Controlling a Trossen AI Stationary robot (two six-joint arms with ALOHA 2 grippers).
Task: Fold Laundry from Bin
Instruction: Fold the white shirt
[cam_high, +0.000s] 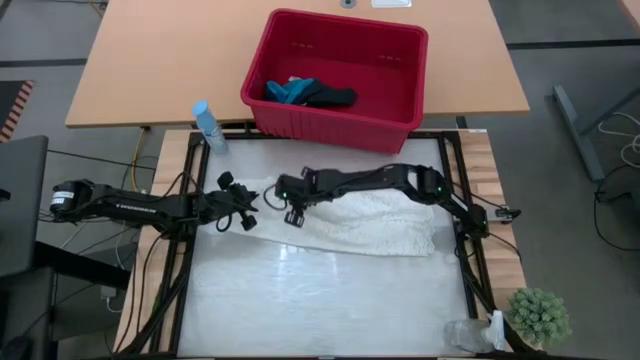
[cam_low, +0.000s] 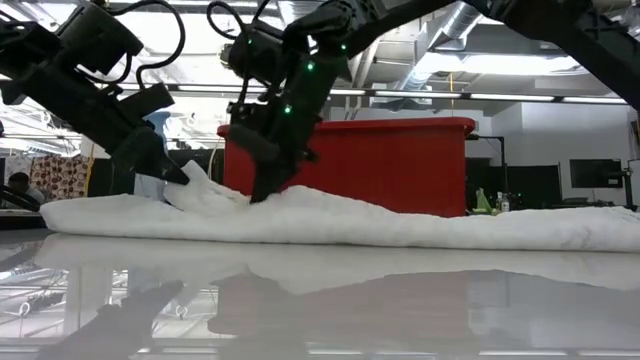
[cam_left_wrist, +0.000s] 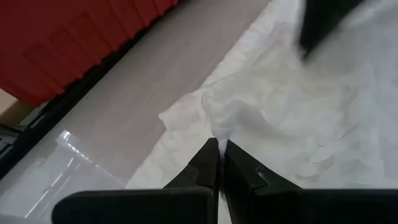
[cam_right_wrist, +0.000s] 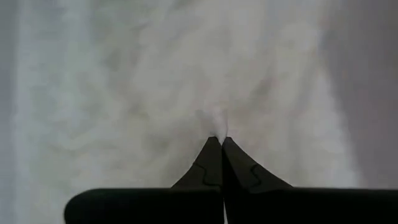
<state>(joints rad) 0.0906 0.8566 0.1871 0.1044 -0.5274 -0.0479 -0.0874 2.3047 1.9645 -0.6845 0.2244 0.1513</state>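
A large white lacy cloth (cam_high: 380, 225) lies spread across the middle of the table, bunched toward its left end. My left gripper (cam_high: 248, 210) is at that left end, shut on a bit of the cloth (cam_left_wrist: 219, 144). My right gripper (cam_high: 293, 213) is just to the right of it, also shut on the white cloth (cam_right_wrist: 221, 140). The red bin (cam_high: 330, 125) stands beyond the table's far edge. A teal cloth (cam_high: 290, 90) and a dark cloth (cam_high: 335, 97) lie on the bin's floor. My left gripper pinches a small raised pucker of the white cloth (cam_left_wrist: 219, 124) between its two fingertips, close to the cloth's left edge. The fingers slant down from the table's left side (cam_low: 180, 175). The pucker stands up at the fingertips, and the cloth around it lies on the table. My right gripper pinches a small tuft of the cloth's upper surface (cam_right_wrist: 214, 121) at its fingertips. The fingers come steeply from above (cam_low: 260, 190). The cloth forms a low ridge there, and the rest of it stays on the table.
A clear bottle with a blue cap (cam_high: 207, 125) stands at the far left corner. A small green plant (cam_high: 540, 315) and a clear plastic item (cam_high: 470, 335) sit at the near right corner. Black rails (cam_high: 470, 250) frame the glossy table top, and bare surface lies toward the near edge.
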